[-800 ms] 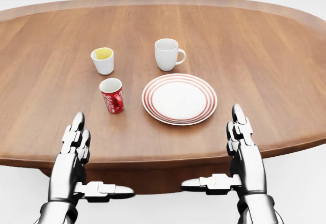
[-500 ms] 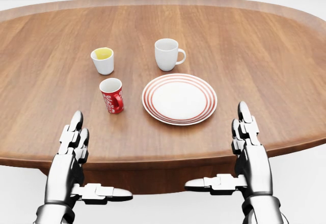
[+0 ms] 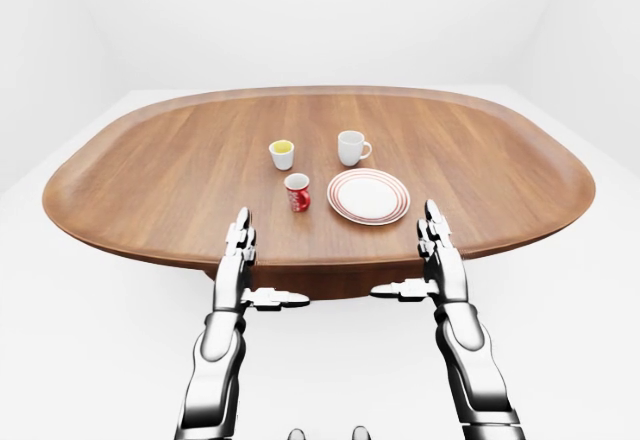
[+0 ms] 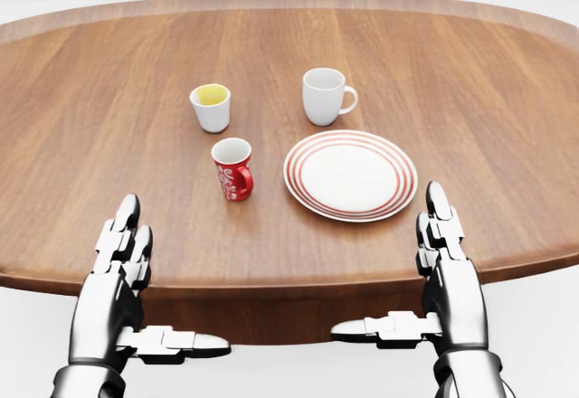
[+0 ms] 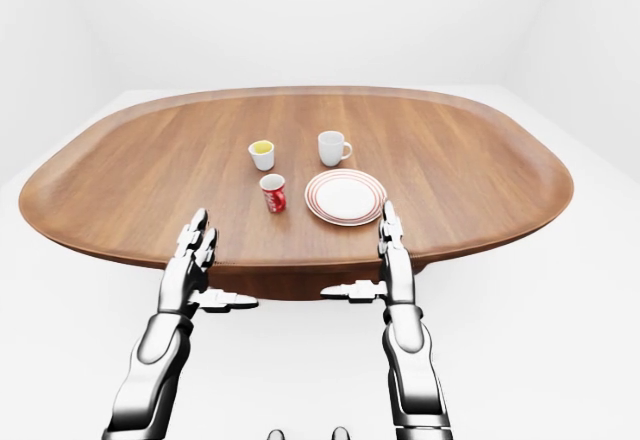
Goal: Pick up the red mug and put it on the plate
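I see the red mug [image 4: 232,169] upright on the wooden surface [image 4: 470,72], just left of the red-ringed plate [image 4: 351,175] and apart from it. Above the mug in the head view stands a small white cup [image 4: 211,107] with a yellow inside, and a white mug [image 4: 326,96] sits above the plate. My left hand [image 4: 122,271] and right hand [image 4: 443,267] hover at the near edge, fingers spread, thumbs pointing inward, holding nothing. Nothing lies between hands and mug.

We see a glossy red ceramic mug [image 4: 232,169] with white lettering and a white inside, beside a round white plate [image 4: 351,174] ringed with red stripes. A plain white handled mug [image 4: 325,96] and a small white cup [image 4: 212,107] with a yellow inside stand on the brown wood-grain oval desk [image 4: 470,99], and our silver metal hands carry dark joints.
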Available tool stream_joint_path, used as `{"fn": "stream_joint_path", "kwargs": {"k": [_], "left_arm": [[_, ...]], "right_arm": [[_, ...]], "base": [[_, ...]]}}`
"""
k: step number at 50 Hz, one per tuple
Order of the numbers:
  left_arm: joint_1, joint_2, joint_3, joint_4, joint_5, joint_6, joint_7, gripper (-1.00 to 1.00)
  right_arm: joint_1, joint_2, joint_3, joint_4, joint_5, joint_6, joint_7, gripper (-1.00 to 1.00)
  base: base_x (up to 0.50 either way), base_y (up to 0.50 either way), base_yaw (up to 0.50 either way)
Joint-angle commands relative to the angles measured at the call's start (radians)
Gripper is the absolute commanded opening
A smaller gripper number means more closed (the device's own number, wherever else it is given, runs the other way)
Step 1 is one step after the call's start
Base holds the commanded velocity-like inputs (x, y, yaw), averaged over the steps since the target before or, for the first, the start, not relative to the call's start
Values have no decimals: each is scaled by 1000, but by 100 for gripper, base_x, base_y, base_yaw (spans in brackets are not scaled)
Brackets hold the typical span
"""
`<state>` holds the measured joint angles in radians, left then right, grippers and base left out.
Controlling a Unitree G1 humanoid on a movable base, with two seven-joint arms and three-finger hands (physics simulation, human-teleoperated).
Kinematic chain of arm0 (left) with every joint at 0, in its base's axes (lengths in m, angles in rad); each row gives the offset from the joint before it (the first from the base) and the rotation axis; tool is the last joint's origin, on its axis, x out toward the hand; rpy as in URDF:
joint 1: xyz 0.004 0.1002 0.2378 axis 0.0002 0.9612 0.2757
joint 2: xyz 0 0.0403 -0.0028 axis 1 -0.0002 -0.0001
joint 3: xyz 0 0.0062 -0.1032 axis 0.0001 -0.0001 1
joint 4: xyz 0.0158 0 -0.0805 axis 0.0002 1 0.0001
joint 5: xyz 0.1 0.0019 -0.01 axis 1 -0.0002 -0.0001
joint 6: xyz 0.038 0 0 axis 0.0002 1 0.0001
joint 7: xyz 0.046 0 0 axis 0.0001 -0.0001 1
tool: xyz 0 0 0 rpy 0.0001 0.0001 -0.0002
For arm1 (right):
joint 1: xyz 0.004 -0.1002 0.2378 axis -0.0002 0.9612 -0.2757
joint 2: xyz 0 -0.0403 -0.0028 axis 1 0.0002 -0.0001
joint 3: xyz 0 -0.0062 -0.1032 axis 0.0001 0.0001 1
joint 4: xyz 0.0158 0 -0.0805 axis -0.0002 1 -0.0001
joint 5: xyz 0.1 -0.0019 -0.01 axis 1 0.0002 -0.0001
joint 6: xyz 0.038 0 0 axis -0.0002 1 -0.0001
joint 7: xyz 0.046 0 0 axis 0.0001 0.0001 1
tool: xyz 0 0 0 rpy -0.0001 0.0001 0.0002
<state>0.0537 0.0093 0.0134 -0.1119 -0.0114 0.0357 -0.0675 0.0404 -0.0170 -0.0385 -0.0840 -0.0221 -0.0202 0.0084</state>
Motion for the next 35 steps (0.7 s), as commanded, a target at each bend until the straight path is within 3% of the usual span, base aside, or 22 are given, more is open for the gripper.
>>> {"fn": "stream_joint_path", "kwargs": {"k": [1,11,14,16,17,18,19,21,26,35], "left_arm": [[8,1,3,-30,-5,23,0,100],[-2,2,8,-3,-10,13,0,100],[-10,3,9,9,-14,17,-5,100],[-20,5,7,13,-12,33,-9,100],[-36,20,-7,31,51,1,3,100],[-37,18,-6,32,57,-1,2,100],[-42,16,-3,31,54,0,-5,100],[-55,7,15,-18,-13,52,-33,100],[-99,10,28,-73,-54,52,-23,100],[-215,29,39,-95,-40,52,20,100]], "right_arm": [[0,1,-2,4,-3,-2,0,100],[-5,2,-3,12,14,1,8,100],[-12,0,-6,17,21,-5,10,100],[-20,0,-9,19,35,4,15,100],[-32,0,-13,21,45,17,15,100],[-32,-1,-12,22,46,18,15,100],[-38,-1,-13,21,50,23,15,100],[-58,-7,-16,20,51,46,12,100],[-102,-24,-36,2,61,107,16,100],[-221,-64,-73,78,68,107,14,100]], "base": [[0,50,0],[0,34,0],[0,0,0],[0,0,0],[0,0,0],[0,0,0],[0,0,0],[0,0,0],[0,0,0],[0,0,0]]}}
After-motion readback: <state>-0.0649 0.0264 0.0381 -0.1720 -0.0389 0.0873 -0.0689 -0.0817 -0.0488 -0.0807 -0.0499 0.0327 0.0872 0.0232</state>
